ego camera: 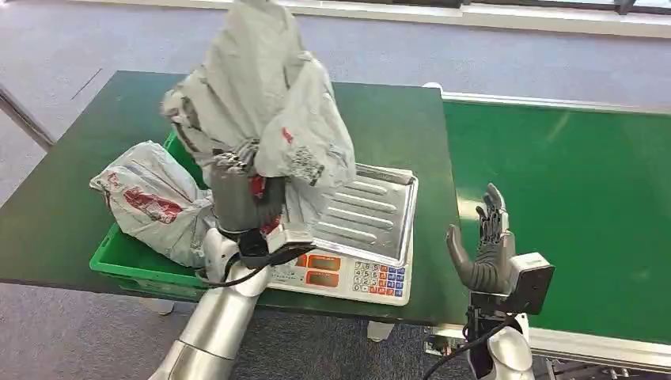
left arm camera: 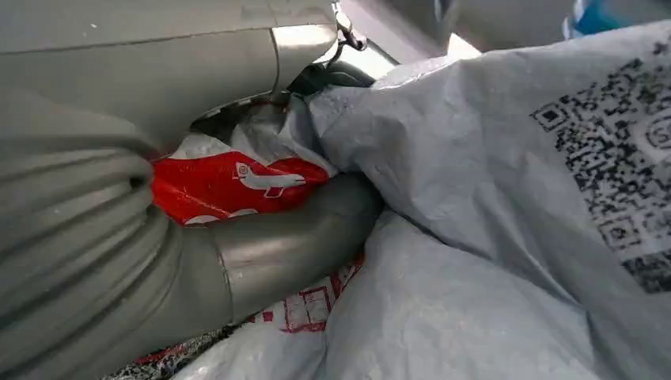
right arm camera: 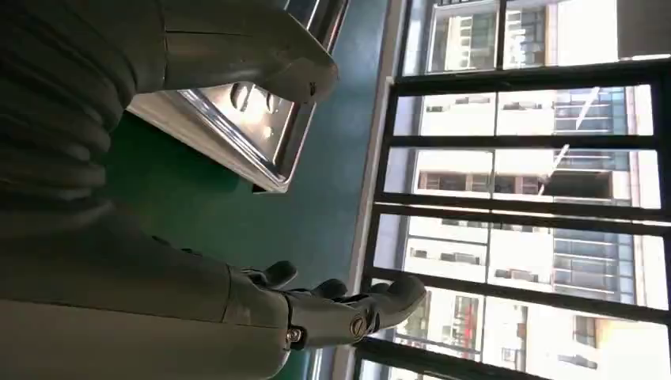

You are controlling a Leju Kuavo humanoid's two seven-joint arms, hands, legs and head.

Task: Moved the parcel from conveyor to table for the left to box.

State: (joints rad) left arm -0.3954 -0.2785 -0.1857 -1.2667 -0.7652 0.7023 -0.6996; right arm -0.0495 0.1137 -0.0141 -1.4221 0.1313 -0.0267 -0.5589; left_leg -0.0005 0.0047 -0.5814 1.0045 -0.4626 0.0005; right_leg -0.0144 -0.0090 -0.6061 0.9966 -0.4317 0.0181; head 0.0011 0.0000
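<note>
1. Grey plastic is bunching in the left hand point(ego camera: 241, 198), which is gripping the parcel point(ego camera: 265, 103) by its lower end and holding it up over the near part of the table point(ego camera: 63, 182), above the scale's left side.
2. Seen from the left wrist, the thumb is pressing into the parcel's crumpled skin beside a red printed patch, so the hold is looking firm.
3. Resting empty, the right hand point(ego camera: 484, 245) is hovering at the seam between table and conveyor point(ego camera: 570, 190), fingers apart and pointing up, holding nothing.
4. Lying in the green box point(ego camera: 126, 269) at the table's near left edge is another parcel point(ego camera: 154, 202), taking up much of the room and spilling over the rim.
5. Judging by this, the left-hand boxing step is under way: the parcel is off the conveyor and raised beside the box.
6. Next, the left arm probably needs to swing toward the box and lower the parcel beside the one inside before letting go.
7. Standing between box and conveyor is the scale point(ego camera: 372, 229), its steel tray bare on the right side.
</note>
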